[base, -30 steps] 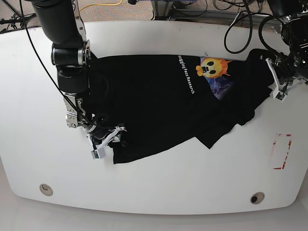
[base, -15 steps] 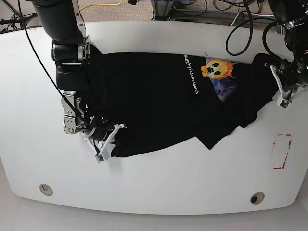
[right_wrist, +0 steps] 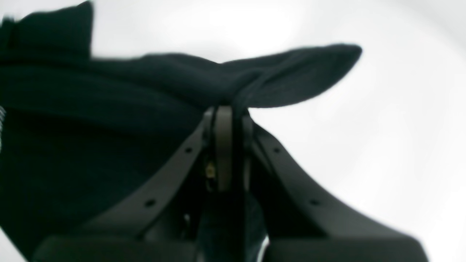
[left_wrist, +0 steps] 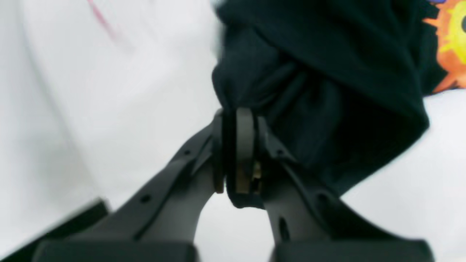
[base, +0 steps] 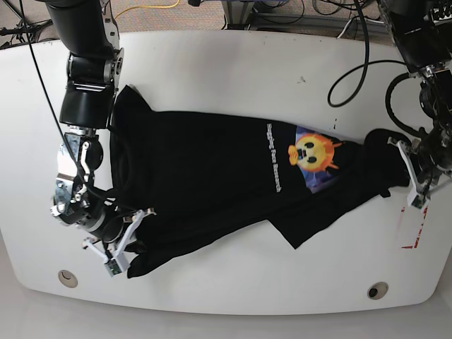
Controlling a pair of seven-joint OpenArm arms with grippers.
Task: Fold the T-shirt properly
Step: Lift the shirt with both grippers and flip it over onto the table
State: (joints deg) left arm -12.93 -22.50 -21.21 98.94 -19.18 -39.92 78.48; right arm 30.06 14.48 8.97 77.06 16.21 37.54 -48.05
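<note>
The black T-shirt lies stretched across the white table, its yellow-orange face print and white lettering facing up. My left gripper at the right side is shut on a bunched fold of the T-shirt, the cloth pinched between its pads. My right gripper near the front left is shut on a hem corner of the T-shirt, which drapes over its fingertips.
The white table has two round holes near its front edge. A red-outlined rectangle is marked at the right. Cables run across the back right.
Both arms have moved toward the table's front, dragging the T-shirt with them. My right gripper has closed on the hem corner.
</note>
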